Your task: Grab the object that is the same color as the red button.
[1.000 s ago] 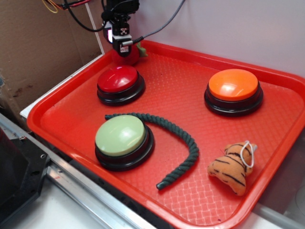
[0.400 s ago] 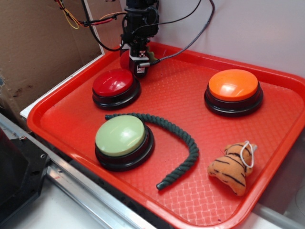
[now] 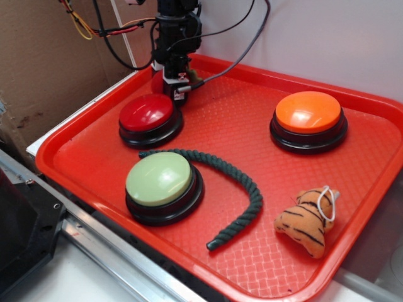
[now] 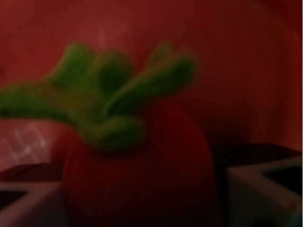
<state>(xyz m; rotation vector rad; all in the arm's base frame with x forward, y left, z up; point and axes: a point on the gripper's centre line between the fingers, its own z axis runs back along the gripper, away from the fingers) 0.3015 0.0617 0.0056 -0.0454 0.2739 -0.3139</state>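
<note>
**Tool closed in around the strawberry at the tray's back corner**

The tool (image 3: 177,85) hangs at the far left corner of the red tray (image 3: 75,119), just behind the red button (image 3: 147,112). In the wrist view the red plush strawberry (image 4: 142,175) fills the space between the two pale fingertips (image 4: 258,184), one at each side of it. Whether they already press it I cannot tell; the picture is dark and blurred. From the room, only a sliver of red and a bit of green show beside the tool.

The approach looks finished; the squeeze and the lift seem still to come.

The strawberry appears to stand with its long axis up, green leaves on top, spreading mostly leftward in the wrist view.

Nearer lie a green button (image 3: 159,178), a dark rope (image 3: 242,185), an orange button (image 3: 308,111) and a tiger plush (image 3: 308,220).
</note>
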